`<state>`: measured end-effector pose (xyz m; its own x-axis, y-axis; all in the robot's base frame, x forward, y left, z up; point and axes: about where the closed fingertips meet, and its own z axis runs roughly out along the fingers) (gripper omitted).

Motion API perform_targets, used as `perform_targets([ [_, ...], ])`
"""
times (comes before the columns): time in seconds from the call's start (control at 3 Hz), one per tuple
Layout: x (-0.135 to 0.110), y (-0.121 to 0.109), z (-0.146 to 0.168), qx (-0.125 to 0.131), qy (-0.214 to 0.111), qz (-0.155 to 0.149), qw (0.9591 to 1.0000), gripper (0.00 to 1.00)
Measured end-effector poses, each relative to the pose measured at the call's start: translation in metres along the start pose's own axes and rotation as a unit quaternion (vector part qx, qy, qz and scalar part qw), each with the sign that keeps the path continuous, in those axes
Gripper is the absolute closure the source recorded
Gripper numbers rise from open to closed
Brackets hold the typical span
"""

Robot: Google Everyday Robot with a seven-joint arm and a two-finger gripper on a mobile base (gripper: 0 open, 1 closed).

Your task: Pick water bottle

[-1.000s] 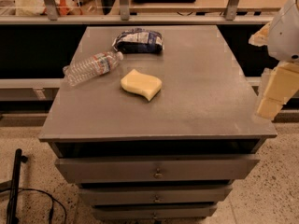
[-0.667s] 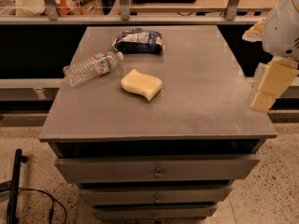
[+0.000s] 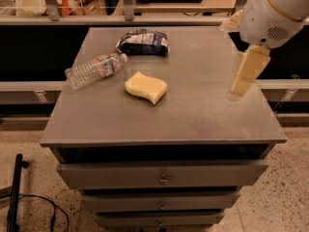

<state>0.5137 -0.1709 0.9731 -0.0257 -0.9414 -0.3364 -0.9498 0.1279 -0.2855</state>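
The water bottle [image 3: 94,69] lies on its side at the left of the grey cabinet top [image 3: 193,110], white cap pointing toward the back right, label band near the cap end. My gripper [image 3: 246,71] hangs from the white arm at the right side of the cabinet top, above the surface and far to the right of the bottle. It holds nothing that I can see.
A wavy yellow sponge [image 3: 146,87] lies right of the bottle, mid-table. A dark blue-and-white snack bag [image 3: 143,41] lies behind it near the back edge. The cabinet has several drawers [image 3: 163,176] in front. A counter and rail run behind. A cable lies on the floor at the lower left.
My arm and gripper have moved left, from beyond the right edge to over the cabinet top's right side. The bottle, sponge and bag have not moved.
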Motion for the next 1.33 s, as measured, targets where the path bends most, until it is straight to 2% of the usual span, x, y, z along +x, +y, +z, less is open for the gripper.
perform_targets([
  [0.33,-0.021,-0.028,0.023,0.0,-0.037,-0.025,0.999,0.0],
  [0.67,-0.045,-0.051,0.048,-0.011,-0.088,-0.043,0.9951,0.0],
  [1.0,-0.074,-0.073,0.078,-0.038,-0.131,-0.056,0.9891,0.0],
  [1.33,-0.113,-0.092,0.106,-0.063,-0.165,-0.086,0.9806,0.0],
])
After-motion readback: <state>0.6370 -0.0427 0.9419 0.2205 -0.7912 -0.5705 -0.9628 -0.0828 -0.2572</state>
